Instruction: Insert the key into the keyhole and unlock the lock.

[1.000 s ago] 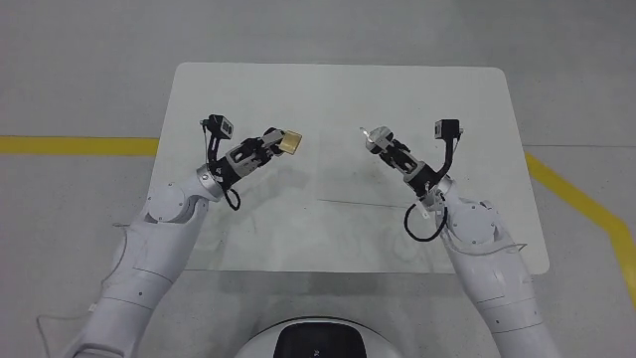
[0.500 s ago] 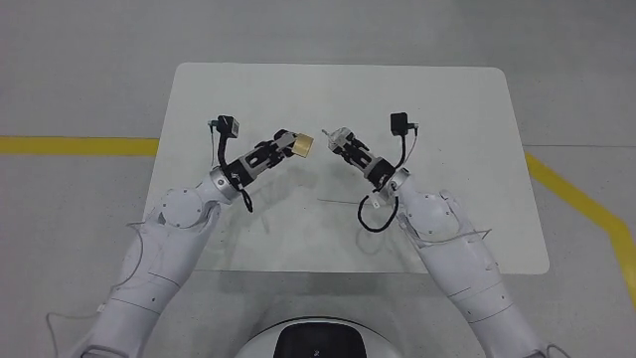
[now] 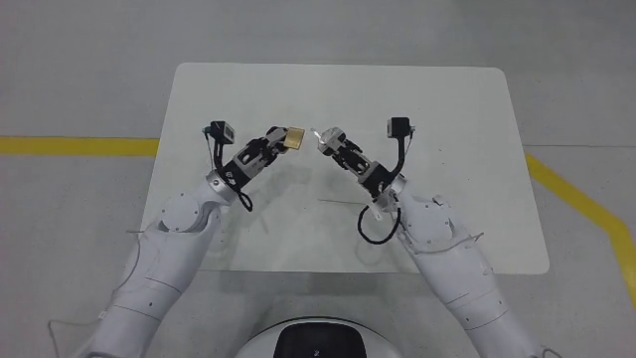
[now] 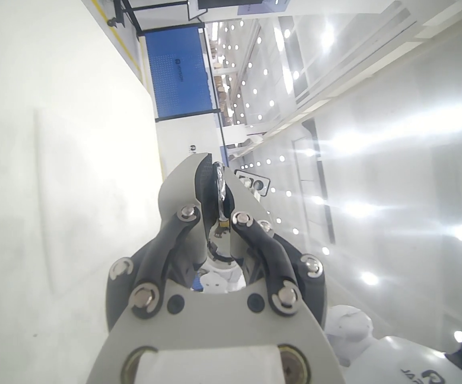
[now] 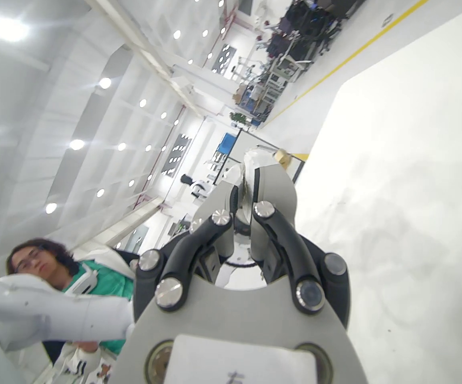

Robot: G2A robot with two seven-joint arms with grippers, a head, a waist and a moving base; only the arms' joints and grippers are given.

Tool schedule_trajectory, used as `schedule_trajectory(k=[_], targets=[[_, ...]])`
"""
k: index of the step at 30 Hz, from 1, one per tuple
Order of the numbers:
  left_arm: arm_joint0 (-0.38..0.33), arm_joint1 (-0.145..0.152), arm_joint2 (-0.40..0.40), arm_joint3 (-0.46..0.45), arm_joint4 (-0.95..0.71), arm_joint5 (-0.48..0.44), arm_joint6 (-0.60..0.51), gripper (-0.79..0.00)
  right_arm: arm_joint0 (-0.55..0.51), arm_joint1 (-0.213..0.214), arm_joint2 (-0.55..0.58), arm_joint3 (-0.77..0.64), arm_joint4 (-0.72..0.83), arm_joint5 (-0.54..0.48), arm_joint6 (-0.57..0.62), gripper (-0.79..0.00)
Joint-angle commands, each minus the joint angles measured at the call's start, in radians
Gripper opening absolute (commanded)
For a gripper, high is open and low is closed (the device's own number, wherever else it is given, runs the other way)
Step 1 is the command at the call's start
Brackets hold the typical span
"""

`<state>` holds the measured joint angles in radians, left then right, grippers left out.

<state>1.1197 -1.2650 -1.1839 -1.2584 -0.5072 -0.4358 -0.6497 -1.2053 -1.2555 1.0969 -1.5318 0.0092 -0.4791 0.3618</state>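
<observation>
A brass padlock [image 3: 294, 137] is held above the middle of the white table [image 3: 447, 109] by my left gripper [image 3: 281, 140], which is shut on it. In the left wrist view the steel shackle [image 4: 219, 185] sits pinched between the black pads. Just to the padlock's right, my right gripper [image 3: 329, 142] is shut on a small silver key [image 3: 317, 135] whose tip points at the padlock, a narrow gap apart. In the right wrist view my right gripper [image 5: 251, 189] has its fingers close together, hiding the key; the padlock [image 5: 282, 157] shows just past them.
The table's far edge [image 3: 338, 66] and right corner [image 3: 497, 75] lie well beyond both arms. A yellow floor line [image 3: 70, 145] runs past the table on the left. A person in green [image 5: 91, 277] sits behind the robot, away from the table.
Both arms have swung inward toward each other. The key, once far right of the padlock, now sits right beside it. The padlock has shifted slightly.
</observation>
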Motion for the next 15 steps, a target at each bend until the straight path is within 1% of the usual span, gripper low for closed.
schedule_trajectory(k=[1, 6, 15], targets=[[-0.008, -0.004, 0.005, 0.016, -0.070, 0.010, -0.037, -0.785, -0.011, 0.002, -0.002, -0.014, -0.021, -0.047, 0.024, -0.785], [-0.039, -0.016, 0.031, 0.053, -0.176, 0.051, -0.111, -0.785, -0.033, 0.004, -0.024, -0.042, -0.129, -0.107, 0.044, -0.785], [-0.065, -0.030, 0.062, 0.081, -0.215, 0.072, -0.162, -0.785, -0.022, -0.002, -0.054, -0.044, -0.259, -0.088, -0.002, -0.785]])
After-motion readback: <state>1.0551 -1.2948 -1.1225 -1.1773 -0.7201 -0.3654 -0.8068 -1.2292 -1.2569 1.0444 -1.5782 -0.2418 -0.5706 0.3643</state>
